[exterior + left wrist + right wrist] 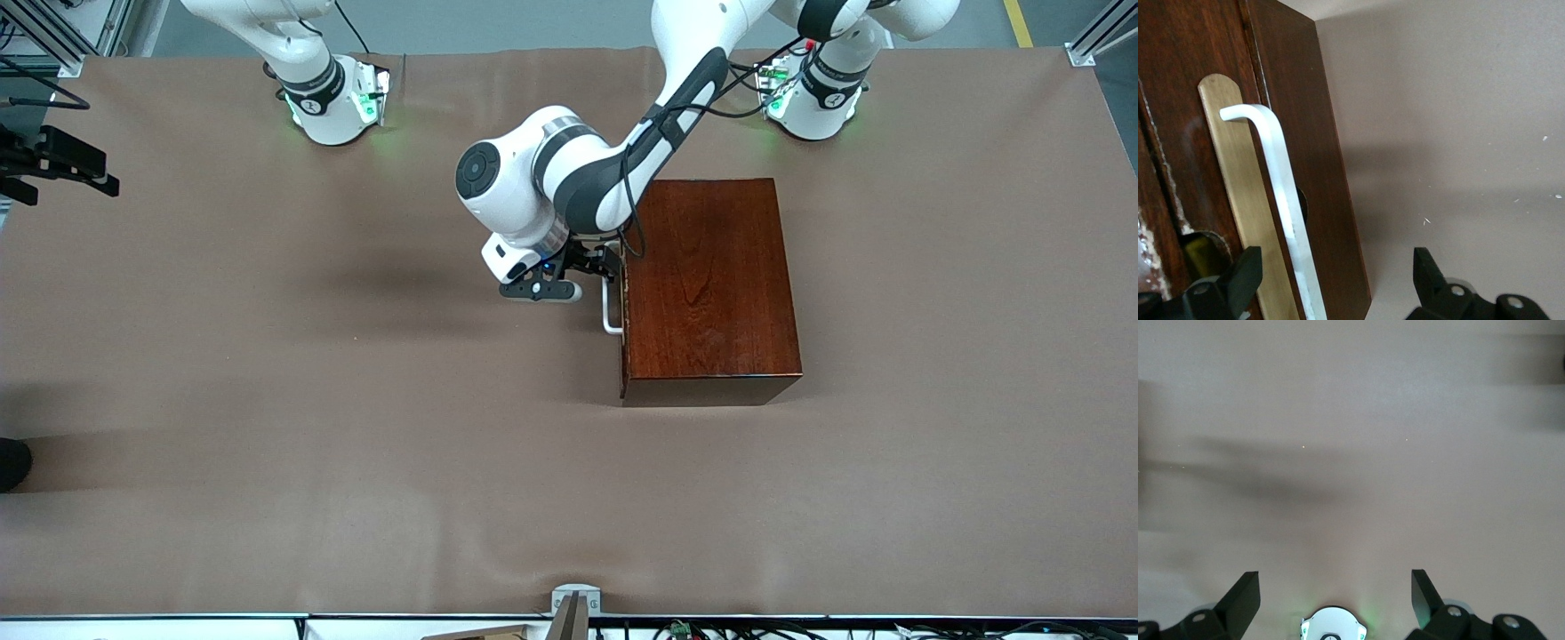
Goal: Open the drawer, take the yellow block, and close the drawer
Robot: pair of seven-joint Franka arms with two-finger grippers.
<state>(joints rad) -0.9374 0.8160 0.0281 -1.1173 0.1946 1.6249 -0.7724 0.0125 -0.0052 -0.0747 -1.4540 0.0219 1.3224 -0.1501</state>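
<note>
While the drawer is shut flush in the dark reddish-brown wooden box, you see the left gripper standing at the drawer's front, its fingers spread wide with the white loop handle between them. One finger is against the drawer face, the other finger hangs over the brown table cloth, and neither touches the bar, so nothing is held yet. I judge the gripper is placed this way so that closing will catch the handle and a pull toward the right arm's end of the table will slide the drawer out. The handle sits on a brass-coloured plate, on the side of the box which faces the right arm's end.

You can see something yellow through a hole in the box; probably it is the yellow block, lying inside the closed drawer.

The right gripper waits, fully open and empty, above the bare cloth near its own base, leaving room for the left arm.
</note>
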